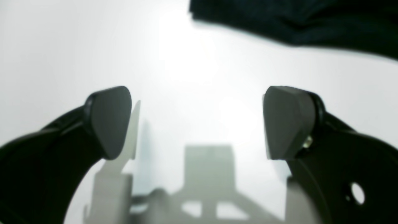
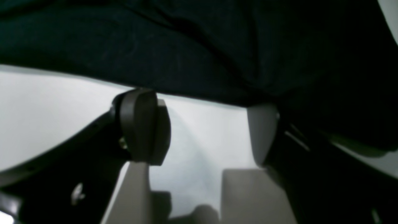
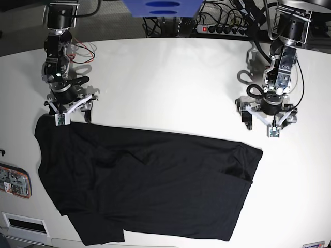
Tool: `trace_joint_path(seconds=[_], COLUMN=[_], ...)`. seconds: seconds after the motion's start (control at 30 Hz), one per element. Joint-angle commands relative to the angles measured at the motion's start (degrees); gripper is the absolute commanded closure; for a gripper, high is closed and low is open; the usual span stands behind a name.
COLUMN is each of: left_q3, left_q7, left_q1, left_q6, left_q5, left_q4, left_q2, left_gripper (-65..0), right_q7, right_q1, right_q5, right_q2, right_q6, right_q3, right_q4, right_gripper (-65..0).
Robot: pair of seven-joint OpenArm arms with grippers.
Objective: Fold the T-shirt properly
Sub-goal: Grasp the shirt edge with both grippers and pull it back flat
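Note:
The black T-shirt [image 3: 155, 181] lies spread flat across the near half of the white table [image 3: 170, 82]. My right gripper [image 3: 70, 111] stands at its far left corner. In the right wrist view the right gripper [image 2: 203, 129] is open, and the T-shirt's edge [image 2: 199, 46] lies right at the fingertips with only bare table between the fingers. My left gripper [image 3: 270, 123] hovers over bare table beyond the shirt's far right corner. In the left wrist view the left gripper [image 1: 197, 123] is wide open and empty, with the T-shirt [image 1: 311, 21] ahead at the upper right.
A flat red and white device [image 3: 14, 181] lies at the table's left edge, with a white box [image 3: 23, 225] at the near left corner. A power strip [image 3: 222, 28] and cables sit behind the table. A blue object [image 3: 160, 8] hangs at the top centre.

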Motion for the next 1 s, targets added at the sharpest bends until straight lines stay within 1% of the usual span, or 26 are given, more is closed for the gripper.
trace_joint_path(seconds=[0.0,0.07,0.13,0.2,0.27,0.37,0.53,0.6,0.7,0.77,0.8,0.83,0.87,0.97], left_q3=[-1.1,-1.7,-1.4,-1.3,-1.4,-1.3,7.1,10.6,14.0,15.4,16.2,17.0,17.8,18.9], left_q7=[3.5,9.7,13.4,16.1,17.2,17.4,16.9,13.7,5.8,3.1,1.9,0.7,-1.2,-9.0], left_q1=[-1.2,-3.7,-7.2,-10.8,-13.2,-15.9,-24.9,-26.8,-27.7,-27.8,-28.7,-29.9,-30.9,-31.7], left_q6=[0.2,0.2,0.1,0.0,0.0,-0.1,-0.1,-0.2,-0.2,-0.2,-0.3,-1.0,-2.5,-6.1], left_q5=[0.7,0.7,0.7,0.7,0.8,0.9,0.8,0.8,0.8,0.8,0.8,0.8,0.8,0.8], left_q4=[3.2,8.1,9.8,9.7,9.7,8.9,-2.6,-6.3,-10.3,-14.4,-17.1,-19.8,-23.7,-34.4], left_q2=[-0.7,-0.6,-0.5,1.1,2.4,2.7,2.9,3.0,3.0,3.3,4.2,5.0,5.5,6.0], left_gripper=[-65.0,-65.0,-65.0,-65.0,-65.0,-65.0,-65.0,-65.0,-65.0,-65.0,-65.0,-65.0,-65.0,-65.0], right_q7=[-2.6,-6.1,-9.2,-12.9,-15.0,-16.1,-15.8,-15.6,-15.0,-12.8,-11.4,-10.1,-8.4,-3.5], right_q1=[0.2,2.2,5.5,8.8,11.1,14.4,22.0,23.6,26.1,26.7,26.7,26.7,26.7,26.7], right_q5=[0.0,0.0,0.0,0.0,-0.1,-0.1,-0.1,-0.1,-0.2,-0.2,-0.2,-0.2,-0.2,-0.2], right_q2=[0.5,0.5,0.5,0.5,0.5,0.5,0.5,0.5,0.5,0.5,0.5,0.5,0.5,0.5], right_q6=[0.5,0.5,0.5,0.5,0.5,0.5,0.5,0.5,0.5,0.5,0.5,0.5,0.5,0.5], right_q3=[1.0,3.1,4.7,5.1,5.1,5.0,4.8,4.8,4.8,4.7,4.5,3.7,2.5,-1.3], right_q4=[1.8,6.0,9.2,11.2,12.1,11.3,3.4,-0.8,-6.4,-10.3,-12.6,-14.7,-17.4,-24.8], right_gripper=[-43.1,-43.1,-43.1,-43.1,-43.1,-43.1,-43.1,-43.1,-43.1,-43.1,-43.1,-43.1,-43.1,-43.1])
